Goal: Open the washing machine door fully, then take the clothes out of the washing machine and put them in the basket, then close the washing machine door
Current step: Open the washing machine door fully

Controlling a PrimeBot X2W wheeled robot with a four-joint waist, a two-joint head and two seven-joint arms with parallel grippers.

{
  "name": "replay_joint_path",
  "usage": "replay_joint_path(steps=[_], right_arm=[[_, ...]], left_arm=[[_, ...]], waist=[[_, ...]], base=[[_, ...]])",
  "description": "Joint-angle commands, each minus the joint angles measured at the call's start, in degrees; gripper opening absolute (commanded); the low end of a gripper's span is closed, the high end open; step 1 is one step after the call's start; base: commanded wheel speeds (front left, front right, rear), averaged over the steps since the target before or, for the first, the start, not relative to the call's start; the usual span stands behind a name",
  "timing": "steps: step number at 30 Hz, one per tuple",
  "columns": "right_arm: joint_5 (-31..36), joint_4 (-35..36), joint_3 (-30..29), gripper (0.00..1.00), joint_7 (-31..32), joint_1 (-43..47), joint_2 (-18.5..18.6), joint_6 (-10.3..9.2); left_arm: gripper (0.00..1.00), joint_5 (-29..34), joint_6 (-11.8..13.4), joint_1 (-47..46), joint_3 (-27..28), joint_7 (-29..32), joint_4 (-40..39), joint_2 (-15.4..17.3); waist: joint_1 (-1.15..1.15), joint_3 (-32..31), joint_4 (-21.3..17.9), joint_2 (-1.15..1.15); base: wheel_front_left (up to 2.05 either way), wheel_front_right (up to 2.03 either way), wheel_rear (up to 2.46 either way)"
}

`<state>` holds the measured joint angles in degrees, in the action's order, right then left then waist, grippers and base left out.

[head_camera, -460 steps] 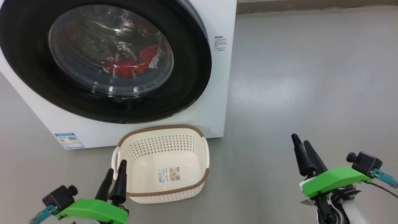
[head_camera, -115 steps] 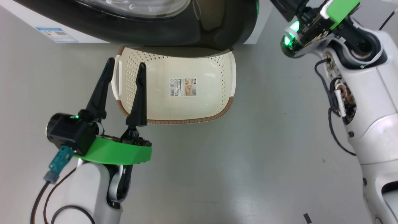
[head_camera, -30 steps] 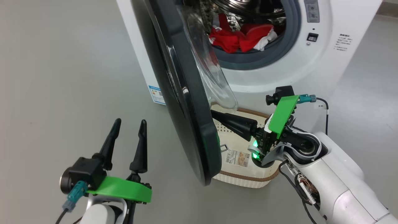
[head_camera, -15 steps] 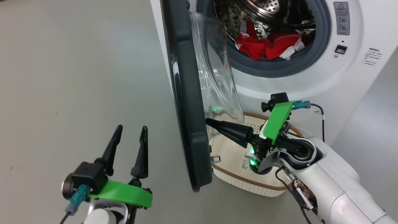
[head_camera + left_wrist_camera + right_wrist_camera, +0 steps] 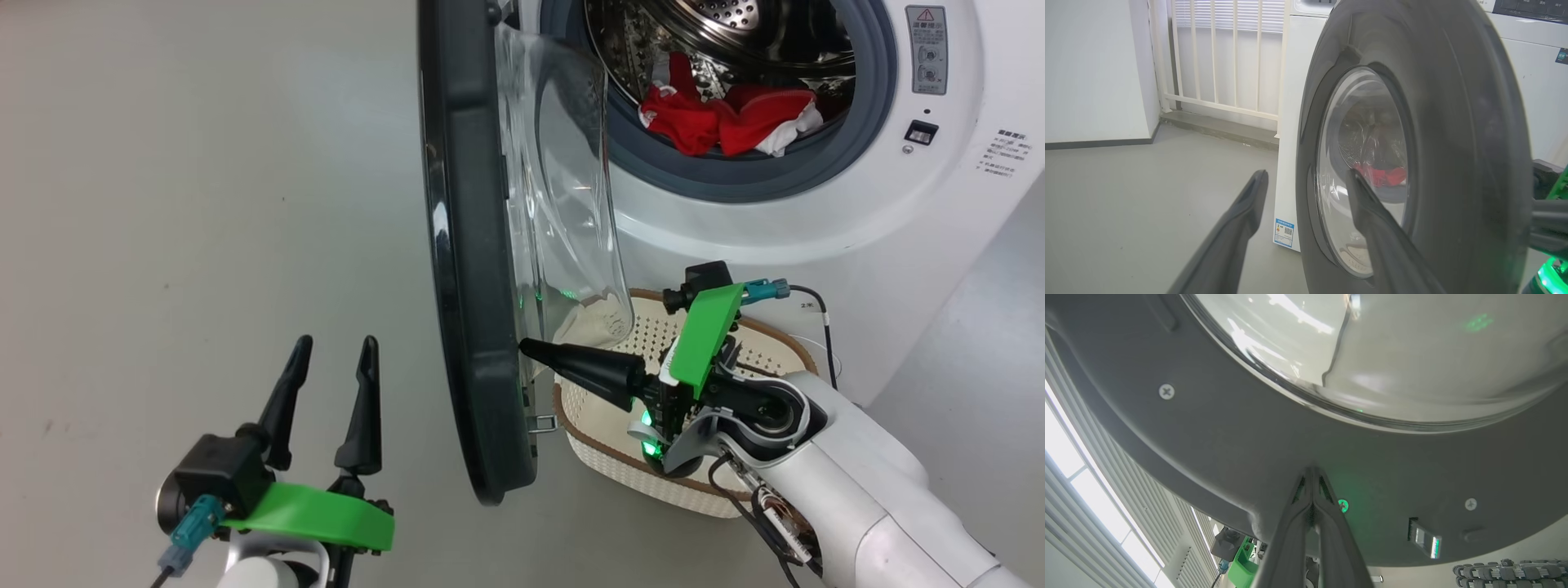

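Observation:
The washing machine door (image 5: 469, 269) stands swung out from the white washing machine (image 5: 824, 212), edge-on in the head view, its glass bowl (image 5: 567, 204) bulging toward the drum. Red clothes (image 5: 727, 118) with white patches lie in the steel drum. My right gripper (image 5: 526, 349) is shut, empty, its tip pressed against the door's grey inner rim (image 5: 1274, 457). The cream basket (image 5: 718, 359) sits on the floor under the door and my right arm. At the lower left my left gripper (image 5: 331, 347) stands open and empty, facing the door's black outer face (image 5: 1453, 143).
Bare grey floor (image 5: 180, 180) stretches left of the door. A white railing (image 5: 1216, 61) and wall (image 5: 1094, 69) stand behind the machine's left side. The door latch (image 5: 543, 422) sticks out near the basket's rim.
The door has swung a little further open with my shut right gripper pushing on its inner rim. The head camera has shifted. My left gripper stays open.

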<state>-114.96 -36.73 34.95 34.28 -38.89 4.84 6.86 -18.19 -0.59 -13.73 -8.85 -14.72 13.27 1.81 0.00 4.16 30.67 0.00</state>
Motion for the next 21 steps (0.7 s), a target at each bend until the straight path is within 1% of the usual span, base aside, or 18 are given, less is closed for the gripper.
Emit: replay_joint_path(steps=[1, 8, 11, 12, 13, 14, 18, 21], right_arm=[[-0.84, 1.18, 1.17, 0.00, 0.17, -0.98, -1.82, 0.63], [-0.87, 0.52, 2.00, 0.00, -0.58, -1.39, -1.63, 0.63], [0.08, 0.75, 1.81, 0.00, -2.32, -1.07, -0.92, 0.63], [0.29, 0.80, 1.59, 0.12, -3.10, -0.79, -0.69, 0.63], [0.48, 0.83, 1.30, 0.47, -3.97, -0.48, -0.43, 0.63], [0.78, 1.02, 1.12, 1.00, -4.68, -0.14, -0.12, 0.63], [3.55, 2.50, 0.66, 1.00, -8.49, 1.64, 1.81, 0.63], [7.66, 3.89, 0.88, 1.00, -12.95, 3.18, 3.82, 0.63]], left_arm=[[1.00, -0.11, 0.39, -0.01, 2.31, -0.28, -1.81, 1.07], [1.00, -0.63, 0.51, 0.32, 2.21, -0.28, -1.88, 1.07], [1.00, -0.78, 0.35, 0.23, 1.93, -0.28, -1.39, 1.07], [1.00, -0.72, 0.17, 0.15, 1.83, -0.28, -1.27, 1.07], [1.00, -0.60, -0.19, 0.06, 1.71, -0.28, -1.23, 1.07], [1.00, -0.60, -0.59, 0.01, 1.60, -0.28, -1.19, 1.07], [1.00, -0.47, -0.83, 0.03, 1.73, -0.28, -0.76, 1.07], [1.00, -0.42, -0.90, 0.16, 1.63, -0.28, -0.58, 1.07]], waist=[[0.00, 0.06, 0.02, 0.00], [0.00, 0.11, -0.07, 0.00], [0.00, -0.12, -0.18, 0.00], [0.00, -0.23, -0.22, 0.00], [0.00, -0.36, -0.26, 0.00], [0.00, -0.51, -0.31, 0.00], [0.00, -1.07, -0.53, 0.00], [0.00, -1.42, -0.68, 0.00]], base=[[0.00, 0.00, 0.00], [0.00, 0.00, 0.00], [0.00, 0.00, 0.00], [0.00, 0.00, 0.00], [0.00, 0.00, 0.00], [0.00, 0.00, 0.00], [0.00, 0.00, 0.00], [0.00, 0.00, 0.00]])
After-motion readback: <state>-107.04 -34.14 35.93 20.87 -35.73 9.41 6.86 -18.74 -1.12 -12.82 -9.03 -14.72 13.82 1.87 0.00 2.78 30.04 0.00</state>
